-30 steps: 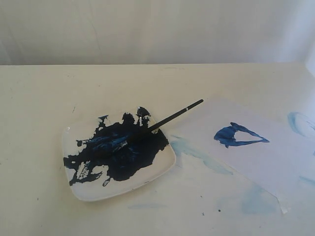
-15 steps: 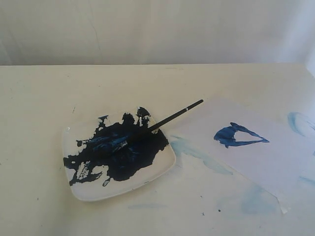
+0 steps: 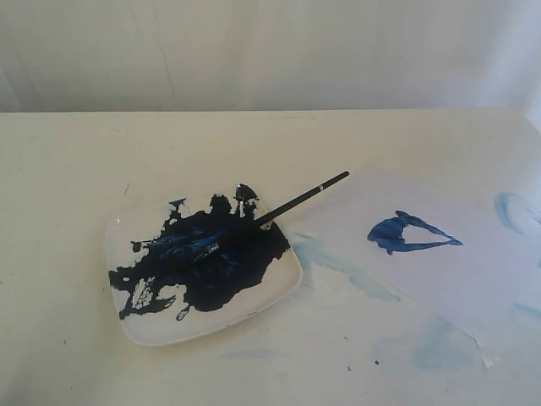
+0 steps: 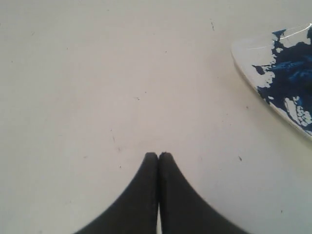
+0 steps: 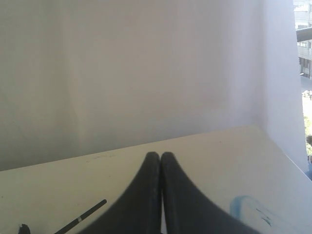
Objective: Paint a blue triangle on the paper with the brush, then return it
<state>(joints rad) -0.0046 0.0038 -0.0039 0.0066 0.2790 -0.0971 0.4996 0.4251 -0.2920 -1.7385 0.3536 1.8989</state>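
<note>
**Left gripper [image 4: 158,155] and right gripper [image 5: 157,155] both closed; brush [image 3: 283,205] lying on the plate [image 3: 156,334]**

Left gripper: the two black fingers [image 4: 139,200] are pressing flat against each other right up to the tips, and they are gripping no object. It is pointing down at the bare cream table [image 4: 97,73]. A corner of the plate [image 4: 246,51] is showing off to one side, well apart from the fingertips. I can't tell from the wrist view whether the tips are touching the tabletop or hanging above it.

Right gripper: same state, with its fingers [image 5: 183,200] meeting along their whole visible length and clamping on nothing. It is pointing across the table toward the white backdrop [image 5: 122,73]. The end of the brush handle [image 5: 82,217], with its silver band, is showing beside the fingers but apart from them. A pale blue smear [image 5: 240,204] is showing on the other side.

Exterior view:
- The brush is lying slantwise with its bristle end sitting in the dark blue paint in the middle of the plate.
- The handle is crossing the plate's far right rim and sticking out over the table.
- The handle tip is ending just beside a corner of the paper [image 3: 439,279]. I can't tell whether it is overlapping the sheet.
- The paper is lying flat to the right of the plate, running out of view at the right edge.
- The blue triangle [image 3: 390,233] is sitting on the paper, long and flat, with its left corner thickly filled in. It is well apart from the brush.
- Pale blue smears [image 3: 338,262] are showing on the table between the plate and the paper.
</note>
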